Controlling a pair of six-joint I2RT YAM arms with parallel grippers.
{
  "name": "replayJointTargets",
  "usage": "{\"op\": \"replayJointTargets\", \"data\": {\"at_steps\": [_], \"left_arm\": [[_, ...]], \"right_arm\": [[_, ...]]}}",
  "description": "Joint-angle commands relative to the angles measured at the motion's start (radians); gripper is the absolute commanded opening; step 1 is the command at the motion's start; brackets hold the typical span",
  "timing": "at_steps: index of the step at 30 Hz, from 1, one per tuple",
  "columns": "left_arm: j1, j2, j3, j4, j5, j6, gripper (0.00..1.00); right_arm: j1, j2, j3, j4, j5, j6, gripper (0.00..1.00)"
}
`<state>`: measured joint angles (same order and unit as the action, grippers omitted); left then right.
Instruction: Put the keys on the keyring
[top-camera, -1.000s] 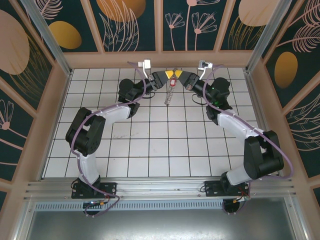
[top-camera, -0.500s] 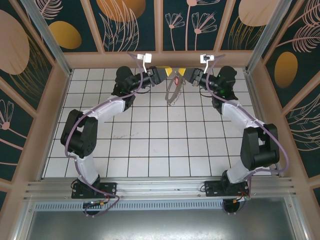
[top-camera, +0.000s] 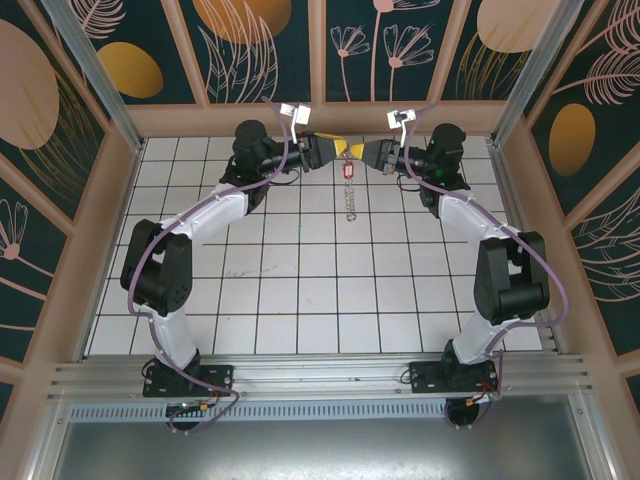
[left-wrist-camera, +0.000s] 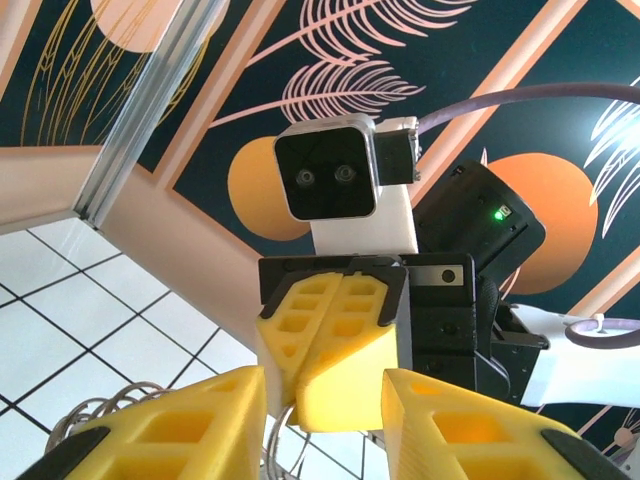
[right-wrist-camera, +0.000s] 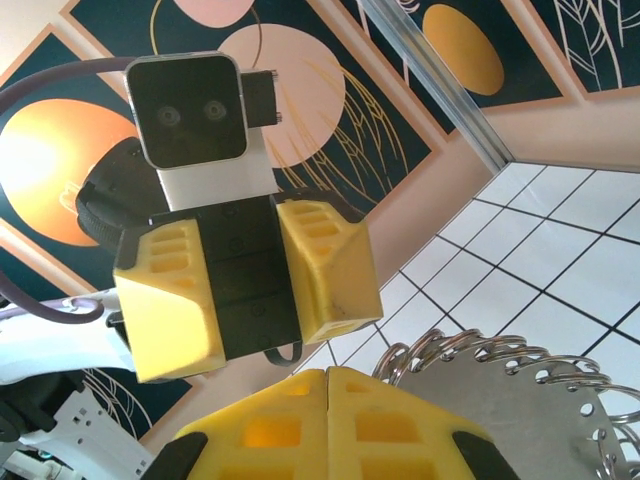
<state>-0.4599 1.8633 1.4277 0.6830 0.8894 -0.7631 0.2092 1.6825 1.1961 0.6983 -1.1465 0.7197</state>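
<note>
Keyring (top-camera: 349, 200) dangles edge-on from the spot where the two pincers meet nose to nose, over the far tiles. The right gripper (top-camera: 359, 152) is pinched fully shut, apparently on its wire. The left gripper (top-camera: 342, 148) stands partly open, its yellow fingers (left-wrist-camera: 170, 430) either side of the right's closed tips. A red key (top-camera: 349, 172) tag hangs just under the fingertips on the ring's upper part, with silvery loops crowding beside the right fingers. Below lies the white tiled floor (top-camera: 300, 290).

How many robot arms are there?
2. The left arm bends up from the bottom left. The right arm bends up from the bottom right. No more seem hidden.
</note>
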Motion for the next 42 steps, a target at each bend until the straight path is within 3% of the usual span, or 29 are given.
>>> {"op": "replayJointTargets", "data": {"at_steps": [1,18,42], "left_arm": [[0.006,0.01,0.028,-0.006,0.031,0.023,0.35],[0.006,0.044,0.013,0.056,0.051,-0.032,0.33],[0.005,0.067,-0.026,0.198,0.075,-0.126,0.17]], "right_arm": [[-0.006,-0.002,0.048,0.049,-0.036,0.002,0.0],[0.001,-0.009,0.045,0.075,-0.018,0.019,0.0],[0.01,0.008,0.039,0.087,0.008,0.029,0.0]]}}
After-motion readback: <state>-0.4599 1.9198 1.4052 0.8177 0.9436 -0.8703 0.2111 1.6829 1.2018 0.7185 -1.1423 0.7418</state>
